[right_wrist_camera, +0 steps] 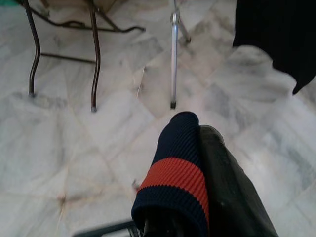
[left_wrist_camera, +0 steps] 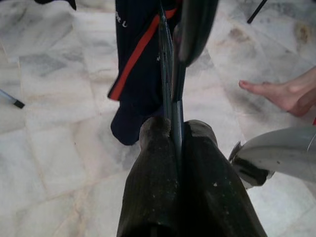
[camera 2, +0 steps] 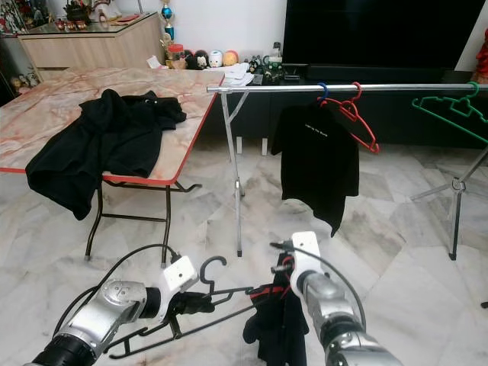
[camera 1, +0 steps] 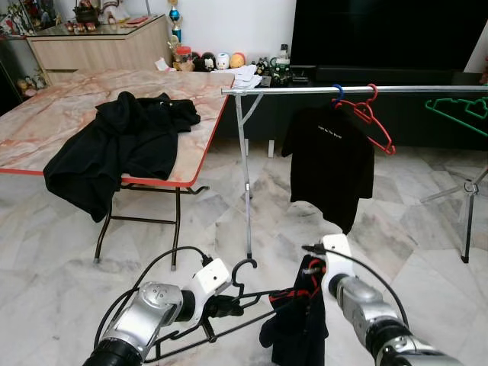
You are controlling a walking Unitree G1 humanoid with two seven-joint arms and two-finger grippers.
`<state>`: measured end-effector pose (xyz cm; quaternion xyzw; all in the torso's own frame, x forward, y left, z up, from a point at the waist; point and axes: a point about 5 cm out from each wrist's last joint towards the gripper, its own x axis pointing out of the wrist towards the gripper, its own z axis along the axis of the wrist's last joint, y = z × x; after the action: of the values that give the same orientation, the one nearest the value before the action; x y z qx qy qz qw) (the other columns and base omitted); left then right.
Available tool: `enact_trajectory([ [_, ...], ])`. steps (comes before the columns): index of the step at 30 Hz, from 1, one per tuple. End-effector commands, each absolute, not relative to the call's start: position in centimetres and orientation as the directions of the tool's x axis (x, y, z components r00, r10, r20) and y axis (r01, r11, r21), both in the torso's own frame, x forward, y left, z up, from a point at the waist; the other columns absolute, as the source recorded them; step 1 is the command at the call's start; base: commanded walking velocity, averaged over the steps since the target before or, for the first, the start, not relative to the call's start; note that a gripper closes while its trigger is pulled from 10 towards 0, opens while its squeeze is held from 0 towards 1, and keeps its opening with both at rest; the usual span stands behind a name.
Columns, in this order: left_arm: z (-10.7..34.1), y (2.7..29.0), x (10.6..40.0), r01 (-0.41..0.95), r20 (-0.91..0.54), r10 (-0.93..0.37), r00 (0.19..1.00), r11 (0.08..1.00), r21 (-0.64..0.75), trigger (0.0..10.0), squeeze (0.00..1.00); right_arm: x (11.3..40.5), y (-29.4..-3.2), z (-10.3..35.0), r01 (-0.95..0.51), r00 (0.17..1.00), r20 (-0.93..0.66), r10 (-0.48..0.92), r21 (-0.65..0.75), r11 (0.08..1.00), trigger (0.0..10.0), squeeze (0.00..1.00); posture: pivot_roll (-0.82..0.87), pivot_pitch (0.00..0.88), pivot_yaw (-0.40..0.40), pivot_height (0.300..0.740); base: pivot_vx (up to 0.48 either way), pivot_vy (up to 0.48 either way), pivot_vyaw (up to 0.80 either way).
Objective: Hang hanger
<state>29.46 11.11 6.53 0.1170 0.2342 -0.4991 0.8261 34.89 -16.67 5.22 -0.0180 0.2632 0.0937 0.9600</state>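
One marking noted: a short line of small white print across the chest of the black T-shirt (camera 1: 329,156) hanging on the clothes rail (camera 1: 351,90), well ahead of and above the right gripper (camera 1: 308,271). The letters are too small to read. A white letter fragment shows on the dark garment (left_wrist_camera: 140,64) beyond the left gripper (left_wrist_camera: 177,143); illegible.
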Motion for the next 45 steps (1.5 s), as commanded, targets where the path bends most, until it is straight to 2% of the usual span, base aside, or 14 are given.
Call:
enact_trajectory([
  [1,7.5,11.2,29.8,0.877,-0.468,-0.786,0.403,0.478,-0.047,10.0,0.0,35.6,-16.3,6.2,-0.176,0.865,-0.472,0.171,0.035,0.984,10.0,0.0,0.02,0.0,0.025,0.74,0.0,0.0,0.0],
  [6,8.3,11.0,30.4,0.86,-0.419,-0.794,0.441,0.507,-0.053,10.0,0.0,35.8,-16.2,6.5,-0.164,0.871,-0.463,0.165,0.043,0.986,10.0,0.0,0.01,0.0,0.025,0.74,0.0,0.0,0.0],
  [13,9.0,10.3,30.2,0.867,-0.366,-0.824,0.432,0.492,-0.085,10.0,0.0,35.2,-16.4,5.7,-0.153,0.859,-0.487,0.155,0.044,0.987,10.0,0.0,0.01,0.0,0.026,0.74,0.0,0.0,0.0],
  [17,8.8,10.3,30.4,0.855,-0.389,-0.799,0.459,0.516,-0.051,10.0,0.0,35.1,-15.7,5.5,-0.203,0.843,-0.493,0.215,0.079,0.976,10.0,0.0,0.01,0.0,0.03,0.74,0.0,0.0,0.0],
  [21,8.7,9.8,30.2,0.863,-0.391,-0.807,0.443,0.502,-0.061,10.0,0.0,35.1,-15.3,5.7,-0.26,0.825,-0.497,0.269,0.088,0.962,10.0,0.0,0.0,0.0,0.031,0.74,0.0,0.0,0.0],
  [26,7.9,10.0,30.5,0.84,-0.467,-0.744,0.478,0.543,-0.007,10.0,0.0,35.5,-15.6,6.2,-0.211,0.852,-0.465,0.24,0.115,0.971,10.0,0.0,0.0,0.0,0.034,0.74,0.0,0.0,0.0],
  [32,7.0,10.3,30.3,0.844,-0.535,-0.71,0.459,0.536,0.012,10.0,0.0,36.0,-16.1,7.0,-0.185,0.872,-0.439,0.218,0.118,0.976,10.0,0.0,0.0,0.0,0.037,0.74,0.0,0.0,0.0],
  [38,6.6,10.7,30.4,0.83,-0.574,-0.669,0.473,0.556,0.036,10.0,0.0,35.9,-16.4,6.8,-0.193,0.869,-0.458,0.186,0.032,0.981,10.0,0.0,0.0,0.0,0.035,0.74,0.0,0.0,0.0],
  [45,7.3,10.5,30.4,0.835,-0.52,-0.708,0.479,0.549,0.022,10.0,0.0,35.8,-16.2,6.7,-0.199,0.866,-0.459,0.199,0.049,0.979,10.0,0.0,0.0,0.0,0.034,0.74,0.0,0.0,0.0],
])
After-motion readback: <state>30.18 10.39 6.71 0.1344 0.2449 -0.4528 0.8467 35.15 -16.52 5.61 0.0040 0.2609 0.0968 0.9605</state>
